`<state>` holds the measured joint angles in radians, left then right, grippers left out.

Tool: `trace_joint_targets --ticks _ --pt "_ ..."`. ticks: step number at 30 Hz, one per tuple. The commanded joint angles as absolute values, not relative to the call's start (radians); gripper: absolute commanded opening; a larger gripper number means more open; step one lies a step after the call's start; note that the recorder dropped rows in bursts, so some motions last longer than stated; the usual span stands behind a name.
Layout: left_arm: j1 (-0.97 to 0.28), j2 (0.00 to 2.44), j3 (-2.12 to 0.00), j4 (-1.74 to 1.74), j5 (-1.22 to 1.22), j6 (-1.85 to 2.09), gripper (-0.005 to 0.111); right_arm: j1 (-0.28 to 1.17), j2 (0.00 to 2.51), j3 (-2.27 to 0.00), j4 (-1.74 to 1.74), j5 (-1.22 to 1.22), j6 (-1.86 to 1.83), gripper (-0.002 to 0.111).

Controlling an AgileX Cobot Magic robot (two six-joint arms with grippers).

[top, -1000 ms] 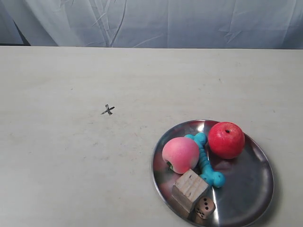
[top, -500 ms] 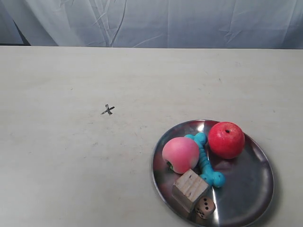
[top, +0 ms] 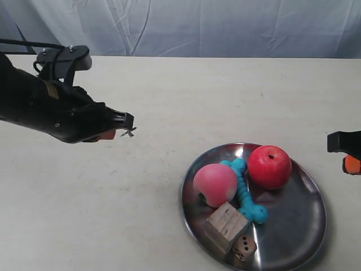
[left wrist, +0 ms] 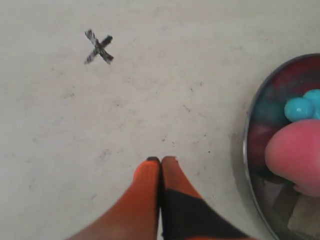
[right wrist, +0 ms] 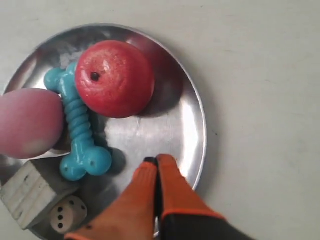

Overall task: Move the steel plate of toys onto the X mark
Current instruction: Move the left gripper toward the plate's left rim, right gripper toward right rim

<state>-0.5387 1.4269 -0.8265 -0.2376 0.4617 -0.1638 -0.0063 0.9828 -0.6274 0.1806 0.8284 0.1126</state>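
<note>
The steel plate (top: 293,223) is seen resting flat on the table (top: 186,90), not yet on the X mark (left wrist: 98,47). It is loaded with the toys: a red apple (right wrist: 114,78), a pink peach (right wrist: 27,122), a turquoise bone (right wrist: 80,132), a wooden cube (right wrist: 27,194) and a small die (right wrist: 67,214). All five are kept inside the raised rim, so one shift of the plate should carry them together. They are crowded toward the side away from the right gripper (right wrist: 157,161), which leaves a bare strip of metal and a free stretch of rim nearest its jaws.

Those jaws are pressed together with nothing between them. Their tips are lined up over the bare strip, with the apple just ahead of them and the bone ahead and to one side. Contact with the plate has not been made. They would probably have to be parted before the rim could be pinched.

The left gripper (left wrist: 161,161) is likewise clenched on nothing. The X mark lies ahead of its tips and apart from them, and the plate's rim lies off to one flank. This arm is judged to be moving toward the plate, perhaps to grip its rim and help carry it.
</note>
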Motion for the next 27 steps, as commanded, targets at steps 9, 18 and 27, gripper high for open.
trace_joint_targets --ticks 9,18,27 --pt "-0.515 1.562 -0.838 -0.805 0.559 0.407 0.0 -0.021 1.171 -0.632 0.233 0.78 -0.007 -0.001" --pt "-0.361 1.684 -0.838 -1.087 0.656 0.54 0.0 -0.278 1.334 -0.632 0.459 0.783 -0.268 -0.001" --pt "-0.299 1.913 -0.84 -1.477 1.024 0.835 0.0 -0.371 1.476 -0.632 0.634 0.886 -0.48 -0.001"
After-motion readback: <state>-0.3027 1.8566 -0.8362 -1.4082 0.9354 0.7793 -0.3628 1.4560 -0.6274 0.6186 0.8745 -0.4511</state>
